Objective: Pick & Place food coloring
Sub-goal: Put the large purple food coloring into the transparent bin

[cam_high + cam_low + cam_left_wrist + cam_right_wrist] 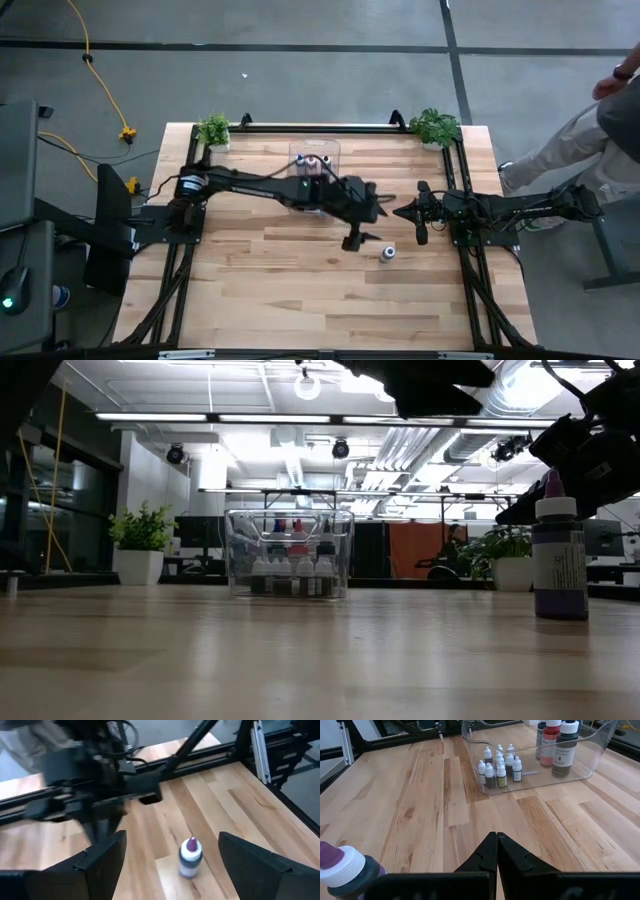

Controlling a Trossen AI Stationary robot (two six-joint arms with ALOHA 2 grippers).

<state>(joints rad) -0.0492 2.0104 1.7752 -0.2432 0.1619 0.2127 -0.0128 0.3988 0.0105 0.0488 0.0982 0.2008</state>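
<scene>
While your left arm reaches out over the middle of the table, these are the findings.

Left gripper [362, 238]: you have it above the bare boards with its two fingers [100, 860] spread wide; nothing sits between them.

Purple bottle [190, 857]: it stands upright on the table, ahead of your left gripper and in line with the gap between the fingers, apart from both. The body is dark purple, the collar white, the tip purple. In the high view it stands near the gripper, just toward the table's front-right [387, 254]. In the low view it stands alone on the wood.

Right gripper [497, 851]: your fingers are pressed together tip to tip and hold nothing. It sits at the table's right side [412, 212], pointing toward the centre. The purple bottle [345, 870] is close beside it, not touching.

Clear bin [345, 555]: it rests at the back of the table, well apart from both grippers.

Small bottles [499, 766]: a cluster with white caps stands upright inside the bin, in the corner nearer your right arm.

Larger bottles [559, 742]: a red one and a dark one stand upright in the bin, beyond the small cluster.

Potted plants [213, 130]: one at each back corner of the table.

Person [560, 140]: sits off the table's right side, only partly visible.
</scene>
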